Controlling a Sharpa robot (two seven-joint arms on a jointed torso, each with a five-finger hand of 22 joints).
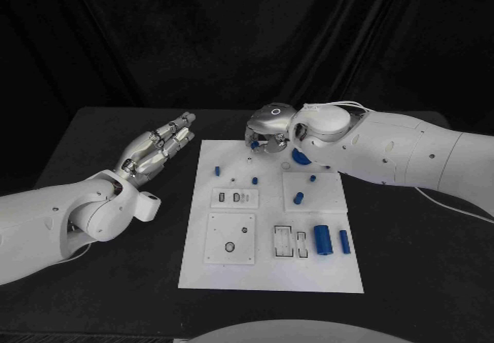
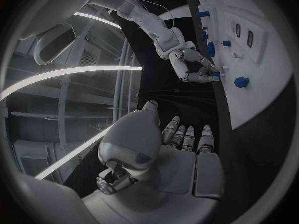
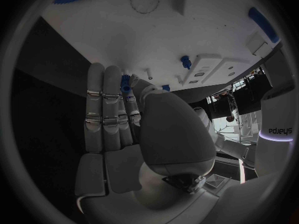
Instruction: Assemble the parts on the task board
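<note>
Right hand (image 1: 270, 132) is over the far edge of the task board (image 1: 270, 275), fingers curled round a small blue part (image 1: 255, 144) — it looks pinched at the fingertips, though the wrist view is partly blocked by the thumb. Left hand (image 1: 160, 150) hovers off the board's left side above the black table (image 1: 103, 128), fingers straight and slack, holding nothing. Other blue parts — including a large cylinder (image 1: 322, 239) — lie scattered across the board.

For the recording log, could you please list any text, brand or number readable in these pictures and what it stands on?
"sharpa", upside down, stands on the robot's white body in the right wrist view.
The task board bears no readable writing; nor do the blue parts.
</note>
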